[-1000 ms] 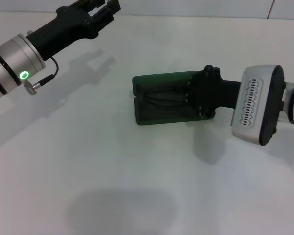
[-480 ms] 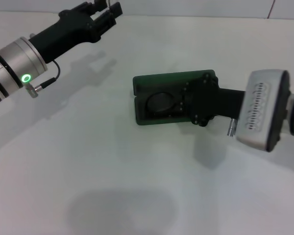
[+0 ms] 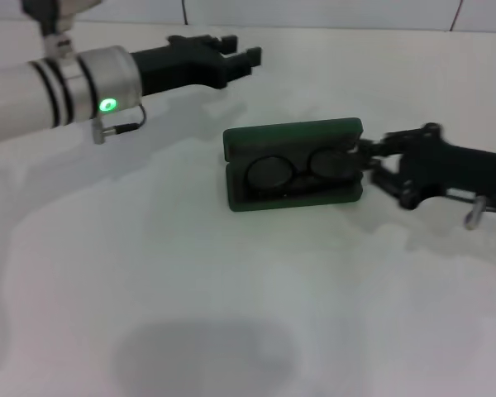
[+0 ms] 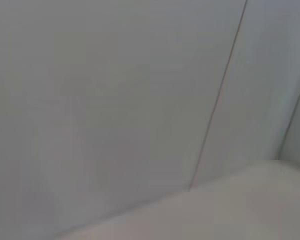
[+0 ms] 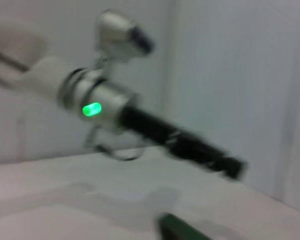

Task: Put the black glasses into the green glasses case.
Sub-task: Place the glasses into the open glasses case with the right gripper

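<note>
The green glasses case (image 3: 291,135) lies open in the middle of the table in the head view. The black glasses (image 3: 302,169) lie inside its lower half, both lenses showing. My right gripper (image 3: 374,162) is just off the case's right end, nearly closed. My left gripper (image 3: 238,48) hovers behind the case to its left, open and empty. The right wrist view shows my left arm (image 5: 140,125) and a corner of the case (image 5: 182,231). The left wrist view shows only wall and table edge.
The white table (image 3: 231,289) spreads out around the case, with a wall (image 4: 115,90) behind its far edge. My left arm's shadow falls on the table left of the case.
My right gripper has drawn back to the right off the case, uncovering the glasses lying inside. My left arm has swung right, toward the far side of the case.
</note>
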{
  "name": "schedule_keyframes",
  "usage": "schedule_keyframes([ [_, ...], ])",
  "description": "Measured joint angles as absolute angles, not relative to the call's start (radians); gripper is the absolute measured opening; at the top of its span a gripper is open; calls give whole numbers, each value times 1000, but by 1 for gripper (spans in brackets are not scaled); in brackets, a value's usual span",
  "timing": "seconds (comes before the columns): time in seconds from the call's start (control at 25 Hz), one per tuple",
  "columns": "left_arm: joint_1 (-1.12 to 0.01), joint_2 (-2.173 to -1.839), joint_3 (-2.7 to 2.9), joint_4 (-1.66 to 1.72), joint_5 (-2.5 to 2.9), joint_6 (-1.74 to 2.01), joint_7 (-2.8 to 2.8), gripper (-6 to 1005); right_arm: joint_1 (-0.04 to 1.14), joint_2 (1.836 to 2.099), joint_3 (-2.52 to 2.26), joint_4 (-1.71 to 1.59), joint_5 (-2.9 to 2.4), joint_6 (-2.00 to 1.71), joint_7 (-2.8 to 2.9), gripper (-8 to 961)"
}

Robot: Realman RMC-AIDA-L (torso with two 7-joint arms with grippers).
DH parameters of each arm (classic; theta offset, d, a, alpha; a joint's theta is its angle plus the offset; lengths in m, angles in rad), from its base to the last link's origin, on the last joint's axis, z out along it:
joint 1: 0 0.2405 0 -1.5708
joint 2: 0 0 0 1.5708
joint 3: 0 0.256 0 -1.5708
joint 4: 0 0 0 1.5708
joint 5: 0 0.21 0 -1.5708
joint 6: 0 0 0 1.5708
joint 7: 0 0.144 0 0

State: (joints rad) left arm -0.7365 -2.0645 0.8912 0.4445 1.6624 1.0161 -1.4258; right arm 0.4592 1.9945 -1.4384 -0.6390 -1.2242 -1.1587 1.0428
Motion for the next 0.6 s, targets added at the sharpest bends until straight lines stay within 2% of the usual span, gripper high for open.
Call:
schedule_keyframes([
  [0.12,-770,-2079,891,445,1727,981,-1463,485,453,1988,-1367,-585,-1224,-1156,1079,136],
  [0.4,-783,-2088,891,445,1686,986,-1434,484,487,2010,-1349,-546,-1317,-960,1168,135],
  [0.6,-747,-2089,891,443,1582,1063,-1373,484,513,2013,-1349,-546,-1375,-914,1214,134],
])
